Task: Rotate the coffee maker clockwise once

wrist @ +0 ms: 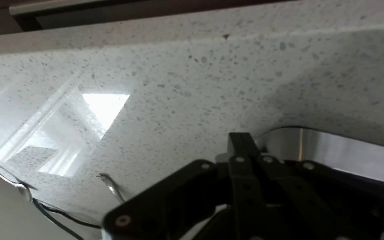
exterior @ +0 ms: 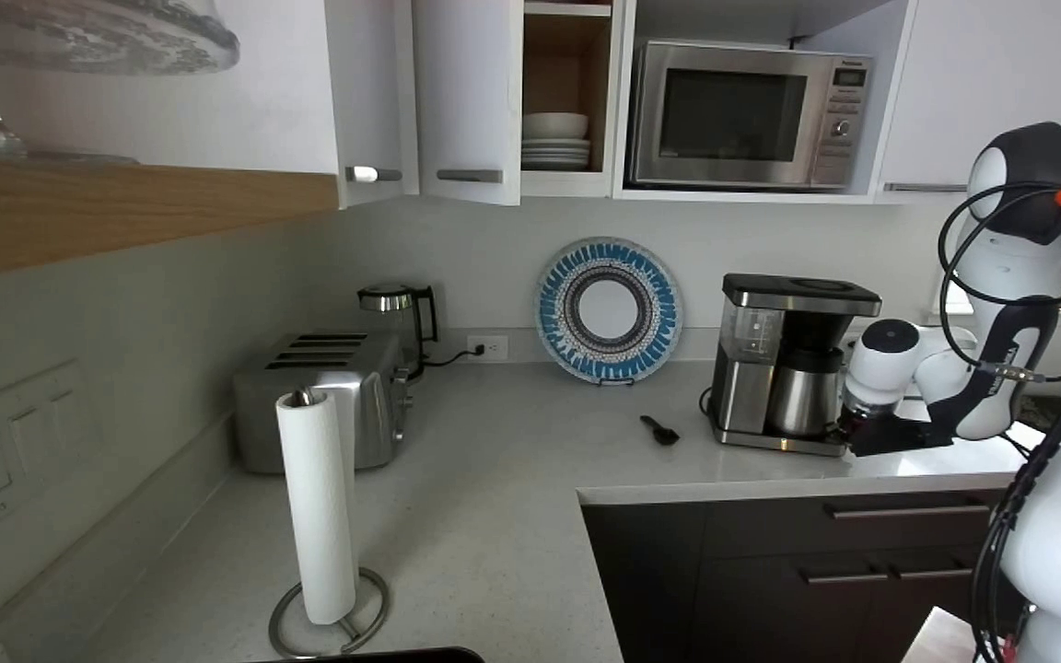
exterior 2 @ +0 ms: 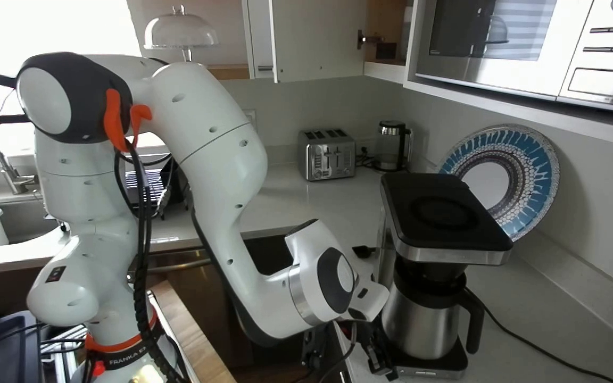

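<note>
The coffee maker stands upright on the counter, boxy and silver with a black top, in both exterior views. Its steel carafe sits on the base, the dark handle sticking out to the right in an exterior view. Low beside the base is my gripper, its fingers pressed together with nothing between them. In the wrist view the rounded metal edge of the coffee maker's base lies just right of the fingertips; whether they touch it I cannot tell. The rest of the machine is outside the wrist view.
The counter's front edge runs close by the gripper. A black scoop lies left of the coffee maker, and a patterned plate leans on the wall. Farther off are a toaster, a kettle and a paper towel roll.
</note>
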